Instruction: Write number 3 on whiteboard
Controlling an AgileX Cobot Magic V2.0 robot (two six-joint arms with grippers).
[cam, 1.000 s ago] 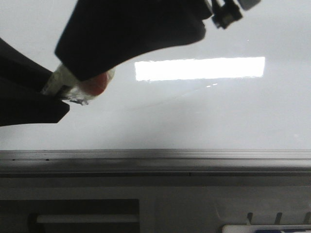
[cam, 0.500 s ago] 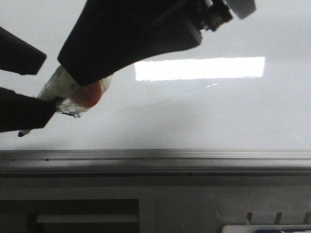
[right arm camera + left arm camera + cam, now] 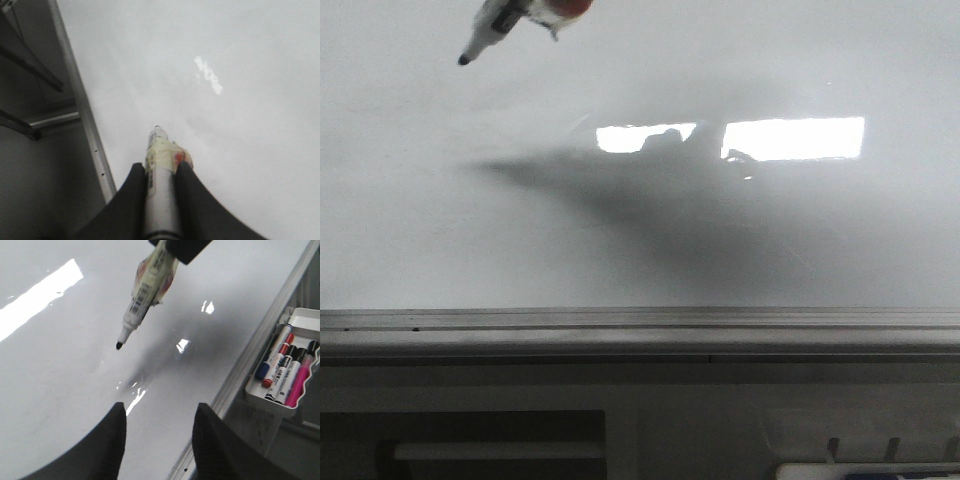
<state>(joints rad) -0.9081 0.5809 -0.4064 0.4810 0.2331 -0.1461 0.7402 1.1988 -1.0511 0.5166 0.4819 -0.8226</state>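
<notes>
Plainly, the right gripper (image 3: pixel 161 172) is pinched on the marker (image 3: pixel 145 290), whose taped barrel sits between its fingers with the black tip off the whiteboard (image 3: pixel 650 240). If the tip lands at a slant or too lightly, the stroke may skip; no 3 shows on the board. The left gripper (image 3: pixel 159 432) hangs spread and empty over the whiteboard, near its bottom rail (image 3: pixel 640 325) and the pen tray (image 3: pixel 292 367).
</notes>
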